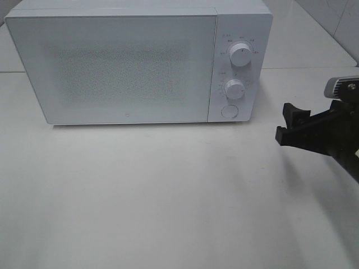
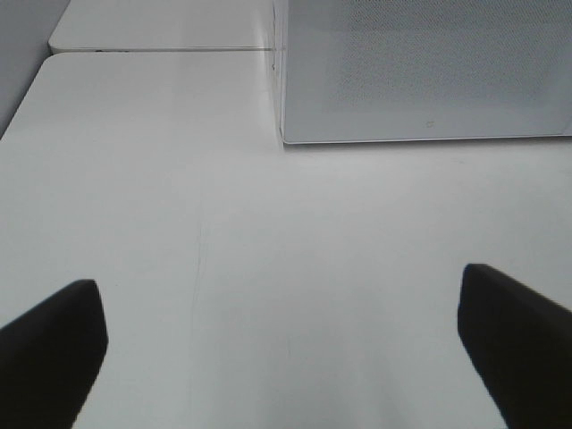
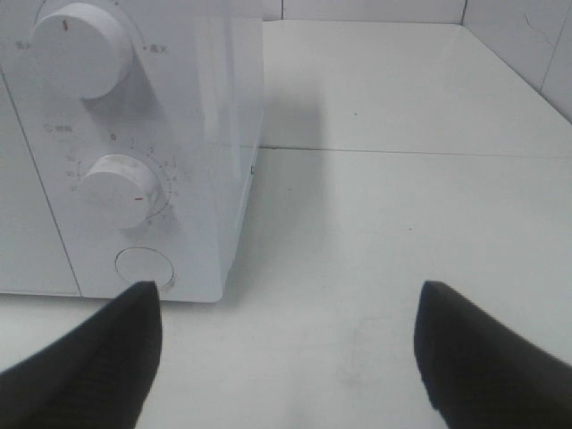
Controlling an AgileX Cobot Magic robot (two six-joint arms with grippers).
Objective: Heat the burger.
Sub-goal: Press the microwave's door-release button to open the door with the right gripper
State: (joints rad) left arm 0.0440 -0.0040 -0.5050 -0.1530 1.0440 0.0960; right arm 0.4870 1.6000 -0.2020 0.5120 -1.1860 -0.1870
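Just right of the shut microwave [image 1: 123,67], right pincer [image 1: 286,124] spread wide and empty, left pincer [image 2: 279,299] gaping too.

White microwave [image 1: 242,25], perhaps grey-speckled door [image 1: 112,70]; black tool [image 1: 282,123]

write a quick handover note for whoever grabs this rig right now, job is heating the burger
Left gripper: open, empty, over the plain white table, pointing toward the left front corner of the white boxy microwave oven.
Right gripper: open, empty, to the right of the microwave, facing its control panel, touching nothing.
Burger: in no view. The speckled door is shut and hides whatever is inside.
Done: loading and any setting cannot be confirmed.
Left: probably confirm the burger is inside, then check the lower white dial and the round white button.
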